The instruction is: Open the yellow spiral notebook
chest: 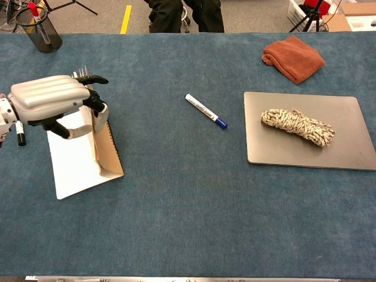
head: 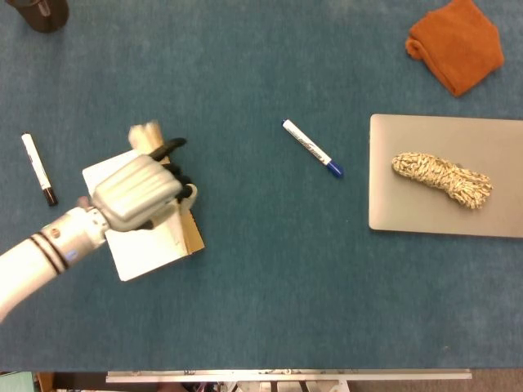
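Note:
The yellow spiral notebook (head: pixel 155 245) (chest: pixel 82 158) lies at the left of the table with its cover lifted steeply. Its white inner page faces up. My left hand (head: pixel 137 192) (chest: pixel 53 98) grips the raised cover (chest: pixel 107 155) from above, hiding much of it. The cover's brown outer face rises from the spiral edge along the notebook's right side. My right hand shows in neither view.
A blue-capped marker (head: pixel 311 148) (chest: pixel 205 110) lies mid-table. A grey laptop (head: pixel 392 208) (chest: pixel 352 147) at the right carries a coil of rope (head: pixel 442 179) (chest: pixel 297 126). An orange cloth (head: pixel 455 42) (chest: pixel 293 57) sits far right. A black-tipped marker (head: pixel 38 168) lies left; a pen cup (chest: pixel 40 29) stands far left.

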You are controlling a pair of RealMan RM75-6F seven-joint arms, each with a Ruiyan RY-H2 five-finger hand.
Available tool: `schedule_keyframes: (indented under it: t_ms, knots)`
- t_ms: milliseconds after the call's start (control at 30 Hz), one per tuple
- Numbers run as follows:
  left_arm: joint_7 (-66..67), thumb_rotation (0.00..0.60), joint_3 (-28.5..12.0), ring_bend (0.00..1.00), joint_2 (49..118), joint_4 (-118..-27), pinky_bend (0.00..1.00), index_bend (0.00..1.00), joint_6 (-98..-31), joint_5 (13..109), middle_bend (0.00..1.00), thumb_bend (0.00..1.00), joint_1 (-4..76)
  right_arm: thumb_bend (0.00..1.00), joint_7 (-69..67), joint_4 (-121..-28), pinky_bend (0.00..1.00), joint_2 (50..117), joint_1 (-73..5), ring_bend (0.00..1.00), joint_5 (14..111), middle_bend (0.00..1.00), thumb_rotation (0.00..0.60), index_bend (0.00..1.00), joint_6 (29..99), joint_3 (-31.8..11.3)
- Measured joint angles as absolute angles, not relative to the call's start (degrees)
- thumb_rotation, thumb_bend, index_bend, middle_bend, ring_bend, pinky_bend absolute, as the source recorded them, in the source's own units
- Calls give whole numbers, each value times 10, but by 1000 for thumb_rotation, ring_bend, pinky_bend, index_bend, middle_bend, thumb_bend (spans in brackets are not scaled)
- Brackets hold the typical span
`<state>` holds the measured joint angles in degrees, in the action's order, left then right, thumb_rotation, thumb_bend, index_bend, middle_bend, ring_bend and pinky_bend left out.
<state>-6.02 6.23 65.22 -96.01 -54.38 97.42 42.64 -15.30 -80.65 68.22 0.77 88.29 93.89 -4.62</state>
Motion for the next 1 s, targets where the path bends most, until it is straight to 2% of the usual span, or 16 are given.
schedule_keyframes:
  t_ms: [233,467,700,800,900,1000]
  knots:
    - [-17,600,25,355,685,-975,0,589,-468,910,516,440,463,193,-170,-790,177,687,14,101,877,209,600,158,941,-45]
    - [24,600,-9,328,723,-971,0,536,-386,804,496,441,502,192,-180,-781,178,691,16,101,876,209,600,158,941,-46]
    - [51,600,-34,325,772,-954,0,506,-349,713,489,440,532,192,-186,-775,178,692,18,101,875,209,600,158,941,-46]
    - [60,600,-37,307,796,-945,0,462,-347,693,470,439,538,192,-188,-773,178,691,18,101,875,209,600,158,941,-46]
    - [64,600,-38,218,817,-937,0,349,-346,675,356,439,542,192,-190,-772,178,692,19,101,875,209,600,158,942,-47]
    - [68,600,-37,37,834,-931,0,104,-340,655,93,439,548,192,-191,-770,178,693,19,101,875,209,600,158,942,-47]
